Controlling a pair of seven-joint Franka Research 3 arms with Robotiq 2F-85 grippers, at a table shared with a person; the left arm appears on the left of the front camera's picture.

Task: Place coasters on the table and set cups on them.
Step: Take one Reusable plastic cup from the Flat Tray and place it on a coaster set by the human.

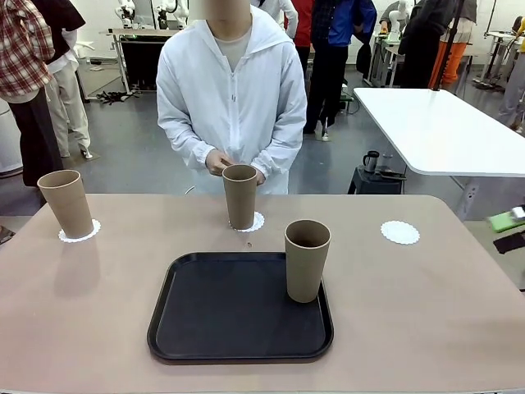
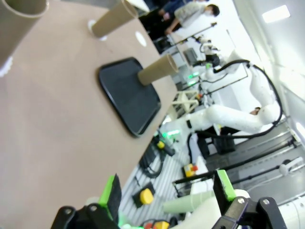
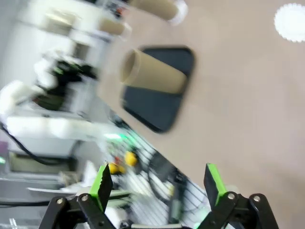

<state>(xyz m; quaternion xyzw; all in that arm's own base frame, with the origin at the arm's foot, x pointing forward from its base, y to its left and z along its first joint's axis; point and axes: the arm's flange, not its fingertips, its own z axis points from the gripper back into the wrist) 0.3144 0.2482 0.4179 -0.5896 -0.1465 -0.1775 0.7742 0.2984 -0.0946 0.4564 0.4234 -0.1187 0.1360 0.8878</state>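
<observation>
Three tan cups stand on the beige table [image 1: 426, 304]. One cup [image 1: 66, 203] sits on a white coaster [image 1: 79, 232] at the far left. A second cup [image 1: 240, 195] sits on a coaster [image 1: 255, 222] at the far middle, just before the person's hands. The third cup [image 1: 307, 259] stands upright in the right part of the black tray [image 1: 205, 312]. A bare coaster [image 1: 400, 232] lies at the far right. My left gripper [image 2: 167, 193] is open over the table's near edge. My right gripper [image 3: 157, 183] is open too, with the tray cup [image 3: 155, 74] and bare coaster [image 3: 290, 21] ahead.
A person in a white hooded jacket [image 1: 234, 98] stands at the far side, hands together behind the middle cup. A white table [image 1: 435, 123] stands at the back right. Other people stand farther off.
</observation>
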